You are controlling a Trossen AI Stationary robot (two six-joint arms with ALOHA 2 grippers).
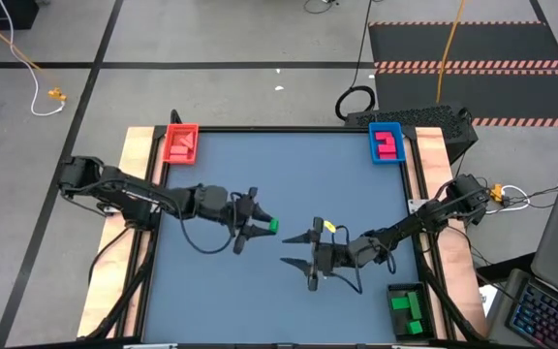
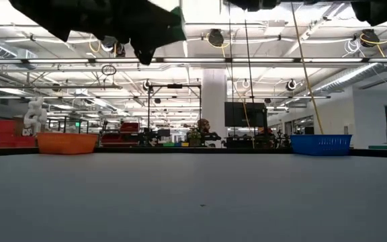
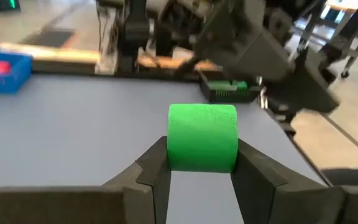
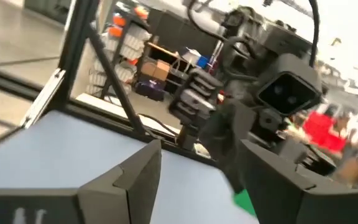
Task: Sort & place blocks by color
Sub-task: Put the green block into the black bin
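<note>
One green block (image 3: 202, 137) shows between the fingers of my left gripper (image 1: 265, 227), which is shut on it above the middle of the table. In the right wrist view the same green block (image 4: 244, 200) shows beyond my right gripper (image 4: 201, 162). My right gripper (image 1: 296, 248) is open and hangs just to the right of the left one, holding nothing. Salmon blocks lie in the red tray (image 1: 181, 143), pink ones in the blue tray (image 1: 387, 143), and green ones in the dark tray (image 1: 410, 308). My left gripper pinches the green block by two opposite side faces (image 3: 173, 146), one finger on each. The fingers reach level from the table's left side toward the right. The block is lifted clear of the table and sits upright at the fingers' free ends.
The red tray sits at the far left corner, the blue tray (image 3: 2, 68) at the far right corner and the dark tray (image 3: 232, 91) at the near right corner. A tiny yellow piece (image 1: 330, 226) shows by the right arm. The two grippers are close together above the blue table top (image 1: 221, 301).
</note>
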